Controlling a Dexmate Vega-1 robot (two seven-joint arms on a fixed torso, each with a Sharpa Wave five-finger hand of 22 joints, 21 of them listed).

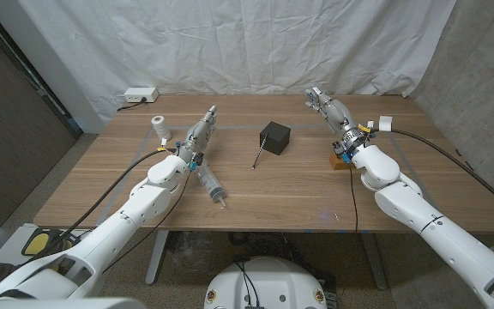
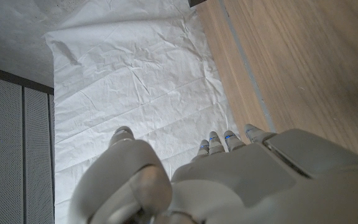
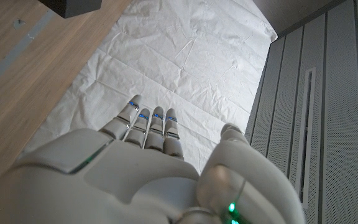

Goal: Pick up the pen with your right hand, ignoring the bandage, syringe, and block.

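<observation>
Pen, slim dark metal (image 1: 258, 156), leans against the black cube block, its lower end on your wooden table (image 1: 298, 193); your right hand (image 1: 330, 110), right of the block, is open, fingers straight, holding nothing; your left hand (image 1: 199, 131), left of it, likewise.

Head view: high, looks down and forward over the whole table (image 1: 316, 202), both arms coming in from the bottom corners, white sheet (image 1: 256, 43) behind. Left wrist view: close behind the left hand (image 2: 229, 180), looks along its palm past the fingers to sheet and table edge. Right wrist view: same setup behind the right hand (image 3: 142, 174). All three share the sheet and tabletop.
</observation>
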